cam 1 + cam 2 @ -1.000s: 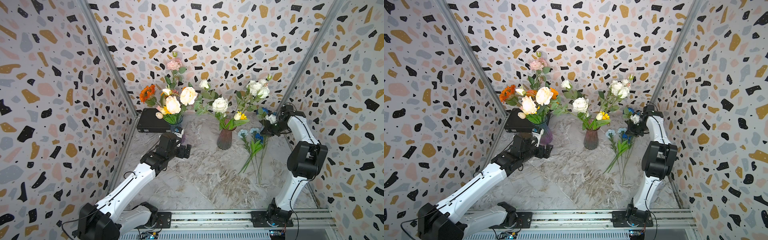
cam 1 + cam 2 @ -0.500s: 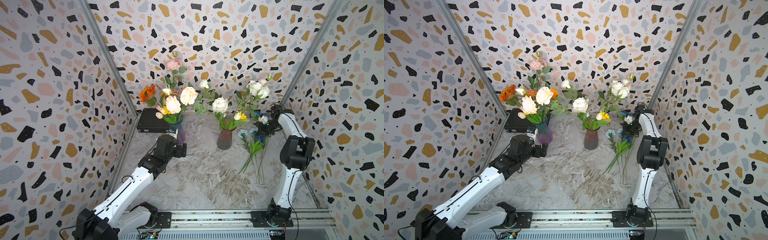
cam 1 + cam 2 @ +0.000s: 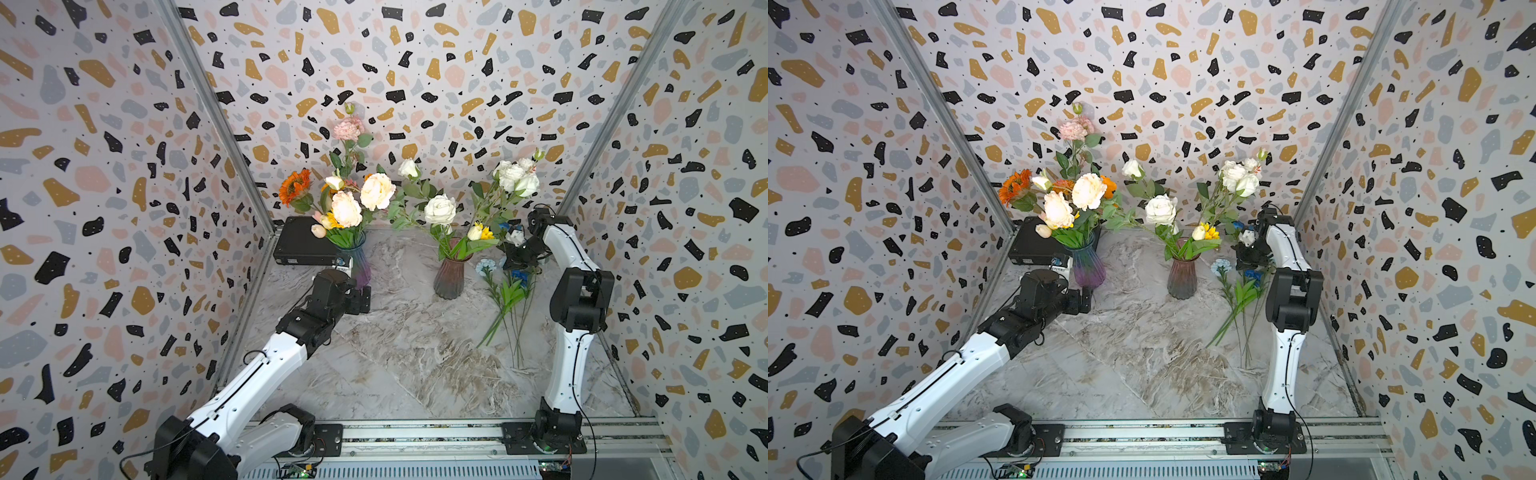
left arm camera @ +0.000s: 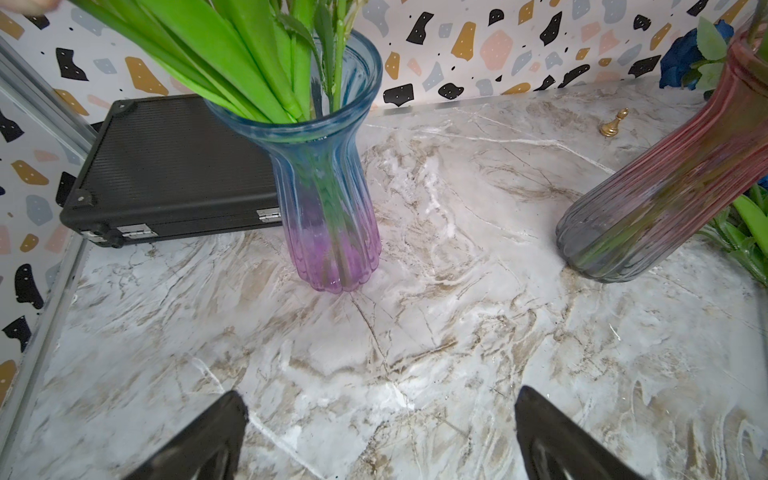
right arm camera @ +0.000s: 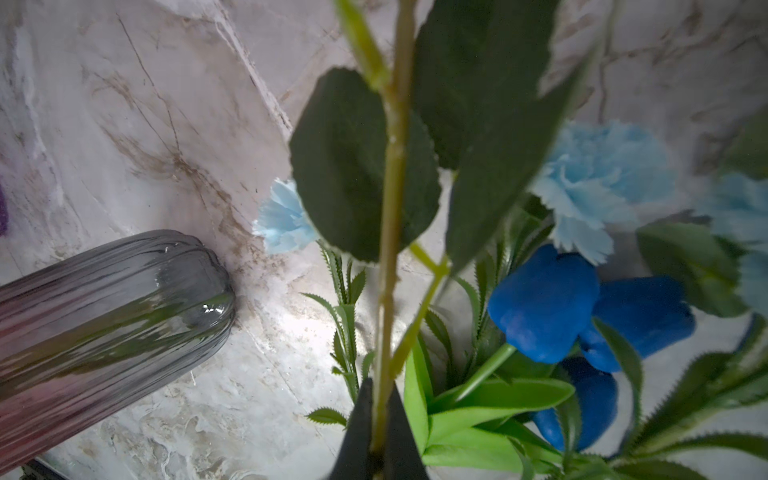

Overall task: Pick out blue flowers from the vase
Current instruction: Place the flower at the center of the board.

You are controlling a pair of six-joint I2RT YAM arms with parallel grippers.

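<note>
Left gripper: the jaws are spread wide and empty, well above the table, just in front of the blue vase.
Case: black, lying flat behind the blue vase, against the wall.
Blue vase: it holds cream, orange and pink heads. You see no blue head in it in the top views.
Pink vase: it stands upright in the middle, with white and yellow heads.
Blue flowers: several lie on the table just right of the pink vase, pale heads and deep-blue ones together, stems pointing to the front.
Right gripper: the jaws are pressed together on a thin green stem, above the lying flowers.
Stem: its head is out of the wrist view. In a top view a deep-blue head shows close to the gripper, so it is probably a blue one.
Step in hand: you carry this stem to the pile, I judge. Keep the pinch firm, because the stem is thin and can turn. Move away from the pink vase so the leaves do not catch its white flowers or tip it. Lower it beside the others, then let go.
Writing: none can be read. A small label near the case is too small to tell.
</note>
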